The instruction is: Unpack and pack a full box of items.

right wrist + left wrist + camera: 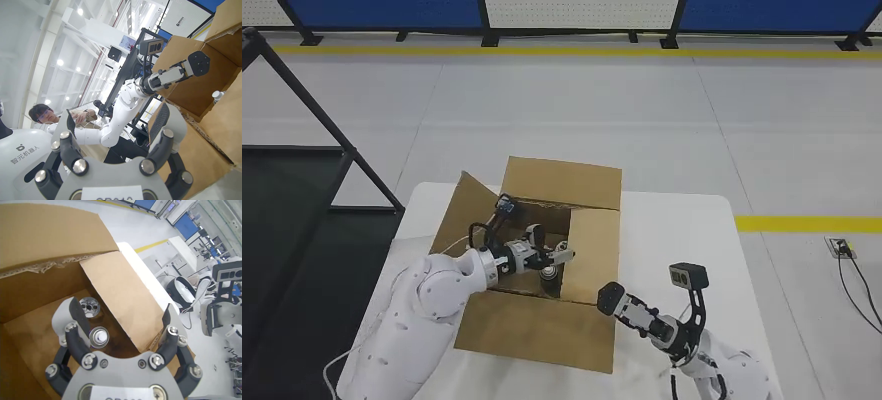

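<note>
An open cardboard box [587, 185] stands on the white table [672, 225] with its flaps up. My left gripper [548, 253] is open above the box. Below it [121, 317] stands a spray can [99, 336] with a white nozzle, close to one finger [76, 313]. A round metal part [89, 307] lies just beyond the can on the box floor. My right gripper [611, 297] is open and holds nothing, outside the box at its front right corner. The right wrist view has it [115, 123] beside the box wall [189, 144], with the left gripper [196, 65] over the box and a white cap [217, 95] inside.
The box's right flap [122, 294] leans inward over the items. Its front flap [537, 335] lies flat toward the table's near edge. A black metal frame [332, 140] stands off the table's left side. Bare tabletop lies to the right of the box.
</note>
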Robot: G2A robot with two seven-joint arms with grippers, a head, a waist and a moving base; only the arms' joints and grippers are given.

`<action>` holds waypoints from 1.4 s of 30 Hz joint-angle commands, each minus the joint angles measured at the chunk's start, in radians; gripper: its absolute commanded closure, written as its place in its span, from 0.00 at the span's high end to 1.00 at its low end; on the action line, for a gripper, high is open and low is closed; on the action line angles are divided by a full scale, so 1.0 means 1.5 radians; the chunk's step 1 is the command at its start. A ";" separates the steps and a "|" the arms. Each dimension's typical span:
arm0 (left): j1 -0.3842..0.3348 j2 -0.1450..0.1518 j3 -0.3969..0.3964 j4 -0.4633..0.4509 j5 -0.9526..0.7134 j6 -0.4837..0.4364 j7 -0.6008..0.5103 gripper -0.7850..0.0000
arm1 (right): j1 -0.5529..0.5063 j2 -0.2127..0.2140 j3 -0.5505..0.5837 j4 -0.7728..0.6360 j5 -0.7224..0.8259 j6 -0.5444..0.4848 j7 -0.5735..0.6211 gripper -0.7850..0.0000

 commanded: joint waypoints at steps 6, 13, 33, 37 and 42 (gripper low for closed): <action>-0.064 -0.018 0.054 0.102 -0.098 0.001 -0.039 1.00 | -0.012 0.006 0.008 0.002 0.015 -0.015 -0.002 1.00; -0.126 -0.039 0.102 0.202 -0.221 0.007 -0.122 1.00 | -0.030 0.012 0.015 -0.005 0.019 -0.027 -0.005 1.00; -0.169 -0.060 0.128 0.255 -0.341 -0.057 -0.176 1.00 | -0.033 0.025 0.010 -0.004 0.021 -0.037 0.000 1.00; -0.159 -0.057 0.123 0.219 -0.338 -0.057 -0.175 1.00 | -0.027 0.028 0.006 -0.003 0.027 -0.039 0.013 1.00; -0.150 -0.051 0.115 0.181 -0.308 -0.048 -0.167 1.00 | -0.024 0.032 0.005 -0.003 0.028 -0.041 0.019 1.00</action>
